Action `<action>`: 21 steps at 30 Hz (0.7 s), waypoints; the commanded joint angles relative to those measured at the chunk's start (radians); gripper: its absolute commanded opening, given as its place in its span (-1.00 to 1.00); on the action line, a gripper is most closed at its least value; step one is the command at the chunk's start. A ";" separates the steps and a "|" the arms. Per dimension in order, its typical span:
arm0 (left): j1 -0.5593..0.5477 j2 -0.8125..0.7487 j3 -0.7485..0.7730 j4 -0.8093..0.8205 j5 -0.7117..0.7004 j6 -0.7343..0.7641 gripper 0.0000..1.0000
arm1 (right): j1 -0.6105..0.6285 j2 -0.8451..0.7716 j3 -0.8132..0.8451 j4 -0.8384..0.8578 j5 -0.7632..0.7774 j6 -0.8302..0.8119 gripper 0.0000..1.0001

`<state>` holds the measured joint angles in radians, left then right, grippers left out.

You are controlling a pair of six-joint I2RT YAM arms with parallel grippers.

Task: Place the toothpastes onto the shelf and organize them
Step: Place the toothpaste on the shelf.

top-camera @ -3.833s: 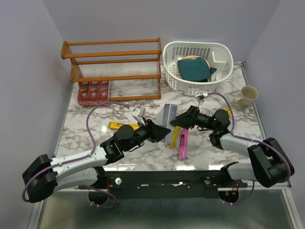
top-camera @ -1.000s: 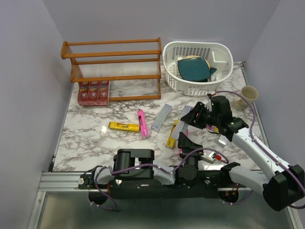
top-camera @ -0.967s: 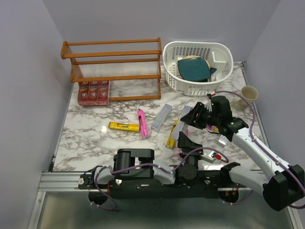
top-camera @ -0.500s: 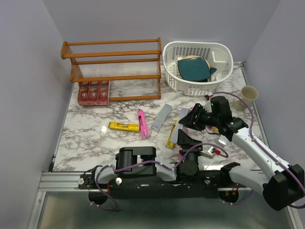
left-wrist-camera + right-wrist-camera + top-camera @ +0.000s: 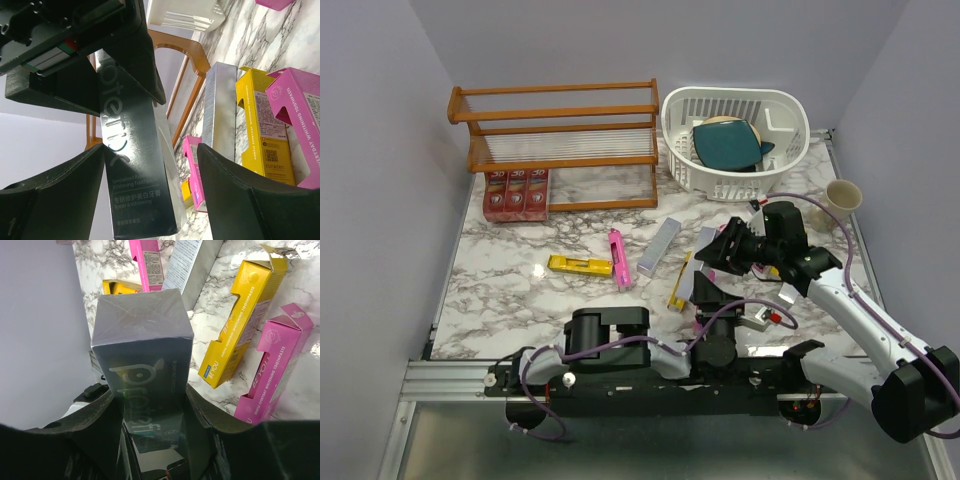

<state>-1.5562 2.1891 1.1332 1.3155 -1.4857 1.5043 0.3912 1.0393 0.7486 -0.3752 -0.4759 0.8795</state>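
My right gripper [image 5: 725,252] is shut on a dark silver-grey toothpaste carton [image 5: 145,350], held above the table's front right. My left gripper [image 5: 706,291] points level at that carton's other end [image 5: 135,165]. Its jaws are open around the carton, which touches one finger with a gap to the other. On the marble lie loose toothpastes: yellow [image 5: 578,265], pink [image 5: 619,259], silver [image 5: 659,246] and yellow [image 5: 680,283], and a pink one [image 5: 275,365] beside it. The orange-brown shelf [image 5: 555,120] stands at the back left. Three red cartons [image 5: 516,192] sit on its bottom tier.
A white slotted basket [image 5: 790,120] holding a teal item stands at the back right. A beige cup [image 5: 843,197] sits near the right edge. Grey walls close in left, right and behind. Both arms crowd the front right.
My left gripper has moved down onto the end of the held carton and its jaws have widened. The right gripper has shifted slightly right with the carton.
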 commanded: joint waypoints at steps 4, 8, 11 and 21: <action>0.028 -0.023 -0.033 0.375 -0.226 -0.026 0.53 | -0.002 -0.056 0.021 -0.004 0.005 0.019 -0.88; 0.028 -0.026 -0.047 0.373 -0.226 -0.036 0.53 | -0.005 -0.058 0.023 -0.004 0.011 0.029 -0.88; 0.028 -0.026 -0.059 0.373 -0.229 -0.042 0.54 | -0.009 -0.064 0.020 0.002 0.010 0.041 -0.88; 0.028 -0.025 -0.081 0.373 -0.228 -0.059 0.39 | -0.025 -0.079 0.018 0.016 -0.010 0.061 -0.87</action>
<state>-1.5326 2.1796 1.0756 1.3216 -1.4853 1.4918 0.3775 1.0019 0.7486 -0.4068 -0.4408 0.8906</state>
